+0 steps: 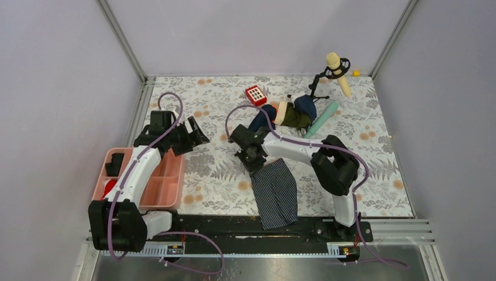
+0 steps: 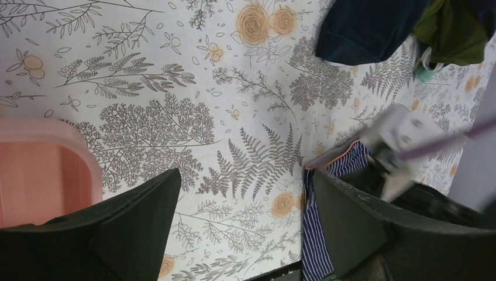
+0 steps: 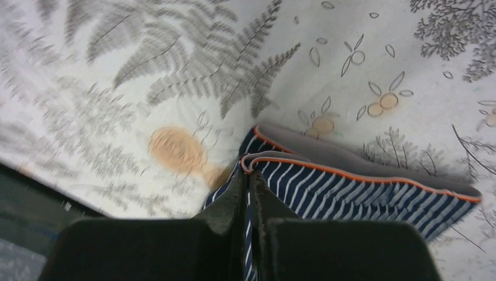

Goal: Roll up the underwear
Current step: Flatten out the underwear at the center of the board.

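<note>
The floral table point(image 1: 222, 175) carries the underwear point(image 1: 275, 196), a striped strip. Its long axis runs from the right gripper's fingertips back toward the arm bases, and its near end lies over the table's near edge. The right gripper point(image 3: 249, 182) is pinched closed on a corner of the cloth's orange-trimmed edge, which spreads away to one side of its fingers. The left gripper point(image 2: 245, 187) hangs spread wide, holding nothing, with the cloth beyond one finger. The right arm is nearer, so rolling likely follows that long axis.
</note>
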Robot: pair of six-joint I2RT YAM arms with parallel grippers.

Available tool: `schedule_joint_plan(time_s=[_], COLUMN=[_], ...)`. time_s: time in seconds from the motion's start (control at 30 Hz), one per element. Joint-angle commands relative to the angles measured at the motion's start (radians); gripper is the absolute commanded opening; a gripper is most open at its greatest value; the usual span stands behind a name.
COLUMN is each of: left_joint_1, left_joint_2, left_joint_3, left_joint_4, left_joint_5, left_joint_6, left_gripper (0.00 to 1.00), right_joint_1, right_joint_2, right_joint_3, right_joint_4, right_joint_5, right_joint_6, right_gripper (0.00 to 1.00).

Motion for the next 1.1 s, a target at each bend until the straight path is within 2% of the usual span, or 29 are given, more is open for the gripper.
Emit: schedule_joint_plan(time_s=[0.0,0.13,0.27,0.33,0.4,0.43,0.5,0.63,0.7,0.9,1.07], left_joint_1=[0.004,-0.026,-0.101,-0.128,-0.145,-0.152,-0.156,-0.196,-0.241,-0.353,-0.366], left_joint_2=[0.079,0.186,0.313,0.387,0.447,0.469,0.487,0.474,0.444,0.417,0.472], left_joint_3=[0.041,0.123,0.213,0.241,0.253,0.252,0.255,0.225,0.166,0.028,0.019], left_joint_4=[0.086,0.120,0.117,0.108,0.103,0.102,0.095,0.073,0.103,0.179,0.109], left_joint_5=[0.033,0.094,0.138,0.184,0.221,0.231,0.233,0.259,0.297,0.320,0.379], left_joint_6=[0.006,-0.020,0.039,0.057,0.050,0.053,0.058,0.114,0.133,0.145,0.208], left_gripper=[0.84,0.81,0.78,0.71,0.58,0.54,0.53,0.61,0.61,0.49,0.43], right_joint_1=[-0.032,-0.103,-0.219,-0.279,-0.334,-0.363,-0.410,-0.496,-0.536,-0.579,-0.585], right_joint_2=[-0.221,-0.369,-0.496,-0.536,-0.556,-0.561,-0.555,-0.505,-0.480,-0.422,-0.410], right_joint_3=[0.029,0.016,-0.055,-0.117,-0.168,-0.189,-0.211,-0.189,-0.174,-0.177,-0.197], right_joint_4=[-0.055,-0.140,-0.223,-0.230,-0.223,-0.212,-0.192,-0.184,-0.183,-0.209,-0.203], right_joint_5=[-0.102,-0.156,-0.216,-0.227,-0.235,-0.256,-0.283,-0.292,-0.322,-0.376,-0.416], right_joint_6=[-0.144,-0.255,-0.313,-0.337,-0.359,-0.372,-0.405,-0.430,-0.413,-0.423,-0.401], right_gripper=[0.00,0.00,0.00,0.00,0.00,0.00,0.00,0.00,0.00,0.00,0.00])
